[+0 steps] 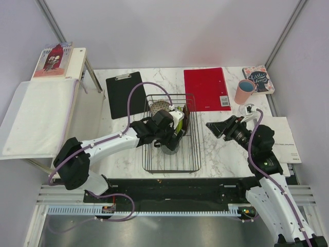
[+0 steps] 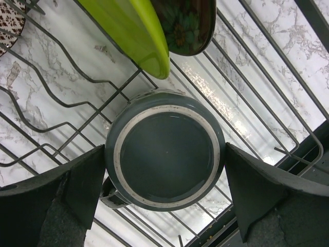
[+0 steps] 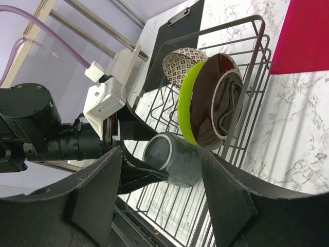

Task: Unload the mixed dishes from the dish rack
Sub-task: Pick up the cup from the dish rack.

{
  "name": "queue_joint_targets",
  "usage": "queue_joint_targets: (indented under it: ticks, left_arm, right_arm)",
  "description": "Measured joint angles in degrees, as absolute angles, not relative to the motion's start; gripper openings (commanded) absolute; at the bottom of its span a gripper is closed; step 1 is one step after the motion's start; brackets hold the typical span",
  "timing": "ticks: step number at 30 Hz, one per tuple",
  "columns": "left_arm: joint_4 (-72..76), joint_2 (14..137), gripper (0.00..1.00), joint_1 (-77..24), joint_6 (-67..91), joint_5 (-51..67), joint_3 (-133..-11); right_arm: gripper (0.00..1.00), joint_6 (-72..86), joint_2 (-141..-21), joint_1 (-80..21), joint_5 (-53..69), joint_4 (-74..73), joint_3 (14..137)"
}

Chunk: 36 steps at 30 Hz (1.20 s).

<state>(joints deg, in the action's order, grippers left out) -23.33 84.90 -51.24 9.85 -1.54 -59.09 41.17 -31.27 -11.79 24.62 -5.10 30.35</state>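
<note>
The left fingers [image 2: 77, 190] are open on both sides of the inverted mug [image 2: 169, 149], which is sitting in the rack [image 1: 172, 159], for a straight lift. The right fingers [image 3: 97, 195] are hovering partly open, empty, over the counter [image 1: 221, 149], avoiding collision.

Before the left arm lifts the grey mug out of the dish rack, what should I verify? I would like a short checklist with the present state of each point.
1. Left hand straddles the grey mug, one finger on each side: ok.
2. Grip firm on the mug: cannot tell.
3. Room between mug and lime-green plate: not ok, the plate's edge sits right beside the mug.
4. Mug handle free of the dish rack wires: cannot tell, it is partly hidden under a finger.
5. Right hand open, empty, outside the rack: ok.
</note>
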Motion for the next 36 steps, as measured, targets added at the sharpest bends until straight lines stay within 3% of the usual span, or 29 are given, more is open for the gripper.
queue_joint_targets:
  ticks: [19, 36]
  left_arm:
    - [-24.82, 87.39, 0.98, -51.35, 9.85, -3.16, -61.76]
    - [-26.83, 89.82, 0.95, -55.53, 9.89, -12.43, -64.38]
  right_arm:
    - [0.7, 41.19, -32.01, -11.81, 24.71, -4.69, 28.88]
    - [0.7, 41.19, -31.55, -11.79, 24.69, -4.69, 28.08]
